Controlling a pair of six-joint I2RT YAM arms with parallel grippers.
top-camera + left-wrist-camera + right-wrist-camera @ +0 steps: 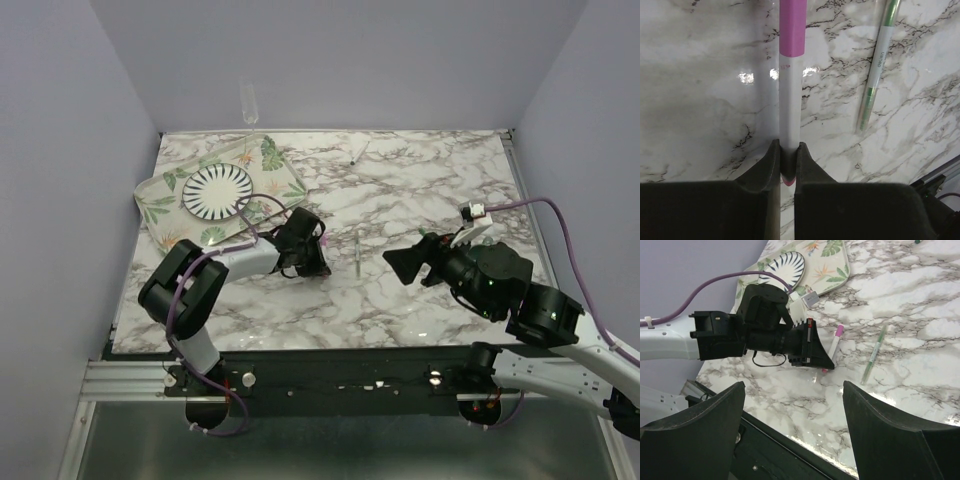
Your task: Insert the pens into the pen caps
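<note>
My left gripper (788, 147) is shut on the rear end of a white-barrelled pen (789, 100) that is held just above the marble table. A pink cap (791, 30) sits on that pen's far end. In the right wrist view the same pen (835, 346) sticks out past the left gripper (823, 363). A green-marked pen (876, 70) lies loose on the table just to its right, also seen from above (357, 255). My right gripper (792, 385) hangs open and empty above the middle of the table, right of both pens (403, 262).
A leaf-patterned tray (160, 200) with a striped plate (217, 190) stands at the back left. A clear glass (247, 105) stands behind it. A small thin item (359, 152) lies near the back edge. The table's front rail (330, 380) runs below the arms.
</note>
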